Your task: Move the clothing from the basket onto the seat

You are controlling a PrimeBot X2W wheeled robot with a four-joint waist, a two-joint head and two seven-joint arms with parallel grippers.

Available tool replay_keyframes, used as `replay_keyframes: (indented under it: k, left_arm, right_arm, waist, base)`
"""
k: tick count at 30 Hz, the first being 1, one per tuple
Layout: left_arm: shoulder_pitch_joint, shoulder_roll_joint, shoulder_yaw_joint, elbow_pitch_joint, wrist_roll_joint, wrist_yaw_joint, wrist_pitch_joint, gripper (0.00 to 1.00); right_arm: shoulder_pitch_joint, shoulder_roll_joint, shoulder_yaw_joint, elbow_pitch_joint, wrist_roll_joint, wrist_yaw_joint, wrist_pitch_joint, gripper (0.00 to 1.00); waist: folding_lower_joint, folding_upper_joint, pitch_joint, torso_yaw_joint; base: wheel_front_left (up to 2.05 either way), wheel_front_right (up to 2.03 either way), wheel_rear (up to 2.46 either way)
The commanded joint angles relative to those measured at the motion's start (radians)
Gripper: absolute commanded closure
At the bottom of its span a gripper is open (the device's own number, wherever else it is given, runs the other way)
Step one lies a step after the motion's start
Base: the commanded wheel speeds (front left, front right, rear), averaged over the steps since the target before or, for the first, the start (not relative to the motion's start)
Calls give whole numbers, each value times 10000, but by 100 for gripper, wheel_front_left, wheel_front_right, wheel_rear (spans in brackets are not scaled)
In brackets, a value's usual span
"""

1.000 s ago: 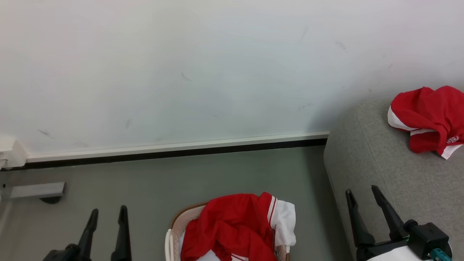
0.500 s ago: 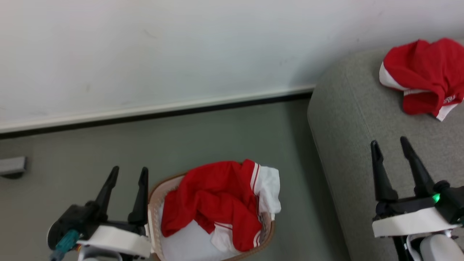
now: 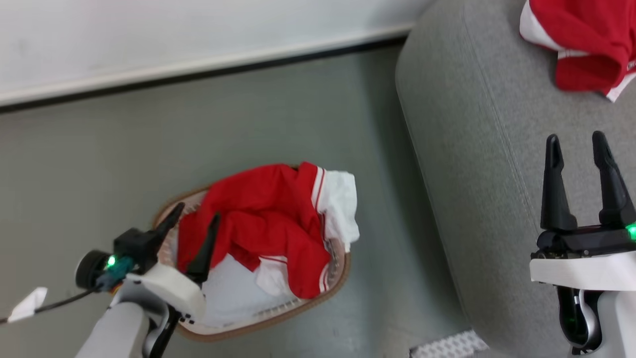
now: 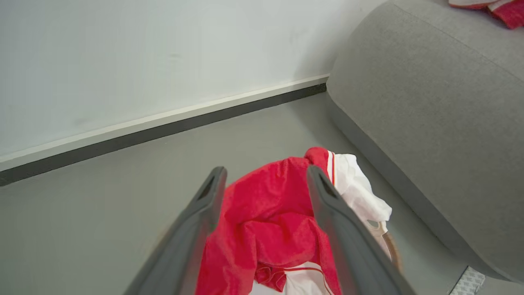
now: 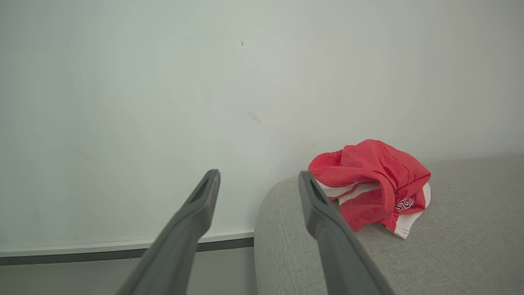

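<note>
While the basket (image 3: 271,313) stands on the floor (image 3: 198,124) just beside the rounded left edge of the seat (image 3: 472,149), the clothing (image 3: 263,223) lies heaped inside it. Most of this clothing is red. A white panel with thin striped trim hangs over the basket rim on the side nearest the seat.

The left gripper (image 3: 198,211) is released, with its two fingers spread apart. In the head view it is positioned over the left rim of the basket, fingertips directed at the red fabric. In the left wrist view the left gripper (image 4: 266,170) frames the clothing (image 4: 266,213) between its fingers, and the brown basket (image 4: 392,248) rim shows to the right of them. Contact between the fingers and the fabric cannot be confirmed.

The right gripper (image 3: 575,136) is also released, fingers spread, and is positioned over the near part of the seat. A separate garment (image 3: 586,44), red with white panels and small lettering, lies crumpled on the seat near its far edge, close to the wall (image 3: 149,30). In the right wrist view the right gripper (image 5: 258,173) points toward the wall, and the garment (image 5: 368,180) rests on the seat (image 5: 450,246) just right of the right finger, its left edge right by the right fingertip.
</note>
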Motion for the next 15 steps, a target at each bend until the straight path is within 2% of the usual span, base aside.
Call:
replay_keyframes:
  k: [1,9,12,15]
  left_arm:
    - [-321,196,-293,235,-193,-17,48,0]
    - [-1940,944,-2403,1690,-488,-5,448,0]
    - [-2499,1109,-2864,2293,-699,-5,741,0]
    - [-3048,1299,-2908,3104,-757,1,1016,0]
  right_arm:
    - [-123,54,-45,-110,-53,-22,7,0]
    - [-521,123,-245,-686,286,-22,7,0]
    - [-645,126,-314,-875,526,-22,7,0]
    - [-687,131,-301,-1009,663,-22,7,0]
  waist:
    - [-4,0,605,-367]
    - [-4,0,1953,-865]
    - [-4,0,2428,-976]
    - [-4,0,2848,-1069]
  base:
    - [0,0,0]
    - [0,0,0]
    - [0,0,0]
    - [0,0,0]
